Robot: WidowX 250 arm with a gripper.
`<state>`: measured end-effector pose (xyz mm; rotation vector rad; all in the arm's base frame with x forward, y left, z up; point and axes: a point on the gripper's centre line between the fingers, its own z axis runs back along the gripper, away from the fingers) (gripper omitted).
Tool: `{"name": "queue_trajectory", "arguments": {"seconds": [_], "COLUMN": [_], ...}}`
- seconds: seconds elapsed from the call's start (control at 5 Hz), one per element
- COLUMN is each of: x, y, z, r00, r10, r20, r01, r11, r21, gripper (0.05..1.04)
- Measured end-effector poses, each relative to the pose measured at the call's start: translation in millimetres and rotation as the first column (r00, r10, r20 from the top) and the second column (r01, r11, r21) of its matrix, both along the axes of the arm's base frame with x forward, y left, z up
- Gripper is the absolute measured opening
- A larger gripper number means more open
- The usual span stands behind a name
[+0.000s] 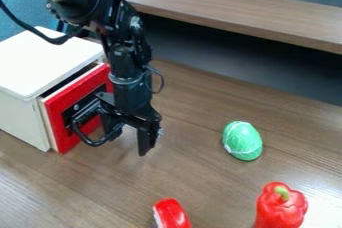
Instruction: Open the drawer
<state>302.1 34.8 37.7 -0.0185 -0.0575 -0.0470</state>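
Bell pepper: red with a green stem, it is upright by the bottom edge, the bell pepper (280,208).
Red piece: a rounded red piece (172,215) with a white band lies beside it, cut by that edge.
Green piece: an egg-shaped green piece (242,141) with pale lines sits farther back on the wood-grain tabletop (200,172).
My gripper: my gripper (128,144) points down at the drawer front, fingers parted, gripping nothing I can see; one finger seems to overlap the handle, though contact is hard to judge.
Handle: a black loop handle (85,135) juts from the red front.
Drawer: the drawer (59,117) stands slightly out of the white cabinet (43,62).
Shelf: a wooden shelf (234,9) runs behind.
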Motion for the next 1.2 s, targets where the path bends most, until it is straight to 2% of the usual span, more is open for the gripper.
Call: {"name": "queue_trajectory", "arguments": {"seconds": [0.4, 1.2], "x": [-2.2, -4.5], "y": [-39.1, -71.7], "z": [-4.2, 2.0], "r00": [0.996, 0.983], "r10": [-0.094, -0.181], "r20": [-0.005, 0.007], "r01": [0.094, 0.181], "r11": [0.995, 0.982], "r21": [-0.042, -0.048], "gripper": [0.999, 0.999]}}
